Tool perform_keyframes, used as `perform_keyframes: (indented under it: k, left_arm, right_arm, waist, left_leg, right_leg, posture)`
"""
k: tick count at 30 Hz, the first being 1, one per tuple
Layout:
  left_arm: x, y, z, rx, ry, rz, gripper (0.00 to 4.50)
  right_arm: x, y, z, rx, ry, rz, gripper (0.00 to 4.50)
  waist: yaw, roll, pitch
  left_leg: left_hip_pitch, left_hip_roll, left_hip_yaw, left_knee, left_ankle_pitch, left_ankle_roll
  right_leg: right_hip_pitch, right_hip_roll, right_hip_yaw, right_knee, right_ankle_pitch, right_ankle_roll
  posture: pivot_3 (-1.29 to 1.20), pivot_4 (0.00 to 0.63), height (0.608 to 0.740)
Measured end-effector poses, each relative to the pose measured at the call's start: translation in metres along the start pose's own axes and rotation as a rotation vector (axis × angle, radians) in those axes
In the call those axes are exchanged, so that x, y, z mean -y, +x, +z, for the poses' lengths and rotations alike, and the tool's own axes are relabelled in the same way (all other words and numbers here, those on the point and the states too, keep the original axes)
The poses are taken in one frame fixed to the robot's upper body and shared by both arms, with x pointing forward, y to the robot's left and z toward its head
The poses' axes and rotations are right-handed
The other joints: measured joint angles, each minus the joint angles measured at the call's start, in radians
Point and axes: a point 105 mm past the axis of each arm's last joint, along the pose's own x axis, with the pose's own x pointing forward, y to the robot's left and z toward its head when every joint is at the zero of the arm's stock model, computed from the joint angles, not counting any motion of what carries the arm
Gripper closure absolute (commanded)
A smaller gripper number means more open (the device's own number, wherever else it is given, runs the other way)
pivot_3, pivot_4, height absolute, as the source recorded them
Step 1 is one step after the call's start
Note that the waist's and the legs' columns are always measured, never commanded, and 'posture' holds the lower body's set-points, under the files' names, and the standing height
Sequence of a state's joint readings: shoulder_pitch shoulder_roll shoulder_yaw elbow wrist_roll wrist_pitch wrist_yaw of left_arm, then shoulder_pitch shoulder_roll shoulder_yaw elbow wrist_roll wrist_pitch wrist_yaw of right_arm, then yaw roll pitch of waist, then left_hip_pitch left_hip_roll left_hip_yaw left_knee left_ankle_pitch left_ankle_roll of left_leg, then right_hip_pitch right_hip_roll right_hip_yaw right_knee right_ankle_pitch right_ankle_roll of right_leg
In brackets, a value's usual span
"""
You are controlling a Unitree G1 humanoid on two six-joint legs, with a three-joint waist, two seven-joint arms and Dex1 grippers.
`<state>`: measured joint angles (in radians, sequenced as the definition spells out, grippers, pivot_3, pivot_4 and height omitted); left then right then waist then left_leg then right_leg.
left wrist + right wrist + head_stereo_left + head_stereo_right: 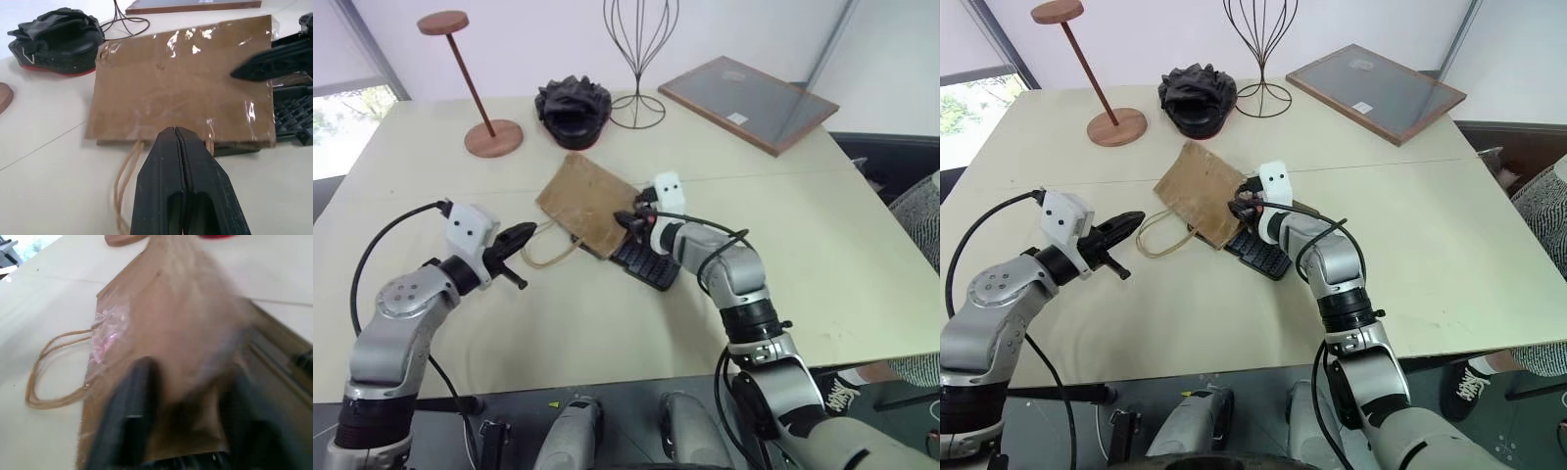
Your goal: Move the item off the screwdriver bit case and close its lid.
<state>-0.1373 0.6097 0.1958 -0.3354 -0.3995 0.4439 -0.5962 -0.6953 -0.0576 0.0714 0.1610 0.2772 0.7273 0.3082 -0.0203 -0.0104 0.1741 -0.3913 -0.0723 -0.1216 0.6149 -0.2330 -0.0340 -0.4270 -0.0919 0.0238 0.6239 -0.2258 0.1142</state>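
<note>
A: Where is the paper bag?
B: It lies flat over the screwdriver bit case on the tabletop (its string handles point toward the left gripper).
A: And the grippers?
B: The left gripper's fingers are pressed together, near the handles. The right gripper is at the bag's edge; I cannot tell its grip.

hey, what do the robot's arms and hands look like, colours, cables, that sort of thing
Both arms are silver-grey metal segments with black joints. Each wrist carries a small white box with two dark dots. The left hand and right hand have two black tapered fingers. Loose black cables loop along both forearms.
</note>
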Motion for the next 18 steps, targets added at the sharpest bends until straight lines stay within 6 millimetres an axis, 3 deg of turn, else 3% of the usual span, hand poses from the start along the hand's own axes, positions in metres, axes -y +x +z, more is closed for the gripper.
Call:
perform_keyframes:
  k: [1, 8, 11, 13, 16, 17, 18]
  left_arm:
    - [0.000, 0.000, 0.000, -0.001, 0.004, 0.001, 4.50]
    - [-0.001, 0.005, 0.006, 0.010, 0.027, -0.004, 4.50]
    - [0.000, 0.006, 0.004, 0.005, 0.024, -0.013, 4.50]
    - [0.000, 0.006, 0.003, 0.000, 0.024, -0.011, 4.50]
    - [-0.001, 0.008, 0.004, 0.008, 0.034, -0.012, 4.50]
    - [-0.001, 0.008, 0.005, 0.008, 0.035, -0.012, 4.50]
    - [-0.002, 0.008, 0.004, 0.006, 0.037, -0.008, 4.50]
  right_arm:
    - [0.000, 0.000, 0.000, 0.002, -0.001, -0.001, 4.42]
    - [0.007, -0.002, 0.002, 0.002, -0.010, -0.034, 4.42]
    - [0.023, -0.010, 0.019, 0.042, -0.005, -0.095, 4.42]
    - [0.046, -0.022, 0.043, 0.112, 0.006, -0.182, 4.42]
    - [0.101, -0.060, 0.084, 0.257, 0.032, -0.416, 4.42]
    - [0.104, -0.062, 0.086, 0.266, 0.032, -0.431, 4.42]
    - [0.127, -0.083, 0.096, 0.319, 0.045, -0.537, 4.42]
  waist:
    - [0.000, 0.000, 0.000]
    - [0.000, 0.000, 0.000]
    - [0.001, 0.000, 0.000]
    - [0.005, 0.001, 0.000]
    - [0.011, 0.000, 0.000]
    - [0.011, 0.000, 0.000]
    - [0.007, 0.000, 0.000]
  left_leg:
    - [0.000, 0.000, 0.000, 0.000, 0.000, 0.000]
    - [0.000, 0.000, 0.000, 0.000, 0.000, 0.000]
    - [0.000, 0.000, 0.000, 0.000, 0.000, 0.000]
    - [0.000, 0.000, 0.000, 0.000, 0.000, 0.000]
    - [0.000, -0.001, -0.001, 0.000, 0.000, 0.000]
    - [0.000, -0.001, -0.001, 0.000, 0.000, 0.000]
    - [0.000, -0.001, 0.000, 0.000, 0.000, 0.000]
  right_leg:
    - [0.000, 0.000, 0.000, 0.000, 0.000, 0.000]
    - [-0.001, 0.000, 0.000, 0.002, 0.000, 0.000]
    - [-0.001, 0.000, 0.000, 0.002, 0.000, 0.000]
    - [-0.001, 0.000, 0.000, 0.002, 0.000, 0.000]
    - [0.000, -0.001, 0.000, 0.001, 0.000, 0.000]
    - [0.000, -0.001, 0.000, 0.001, 0.000, 0.000]
    - [0.000, -0.001, 0.000, 0.001, 0.000, 0.000]
  posture:
    - [0.00, 0.150, 0.740]
    - [0.00, 0.150, 0.740]
    - [0.00, 0.150, 0.740]
    - [0.00, 0.150, 0.740]
    - [0.00, 0.150, 0.740]
    - [0.00, 0.150, 0.740]
    - [0.00, 0.150, 0.740]
